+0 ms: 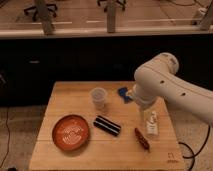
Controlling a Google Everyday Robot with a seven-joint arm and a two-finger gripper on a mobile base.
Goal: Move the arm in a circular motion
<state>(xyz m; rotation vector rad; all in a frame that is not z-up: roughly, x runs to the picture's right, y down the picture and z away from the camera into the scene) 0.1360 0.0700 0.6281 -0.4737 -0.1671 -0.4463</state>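
The large white arm reaches in from the right over the right half of the wooden table. Its bulbous joint with small dark holes hangs above the table's right side. The gripper points down from under that joint, well above the right half of the table. It is well above a red-brown snack stick that lies in front of it and slightly to the right.
On the table are an orange plate, a clear cup, a black striped bar and a blue object partly behind the arm. A dark counter and office chairs stand behind.
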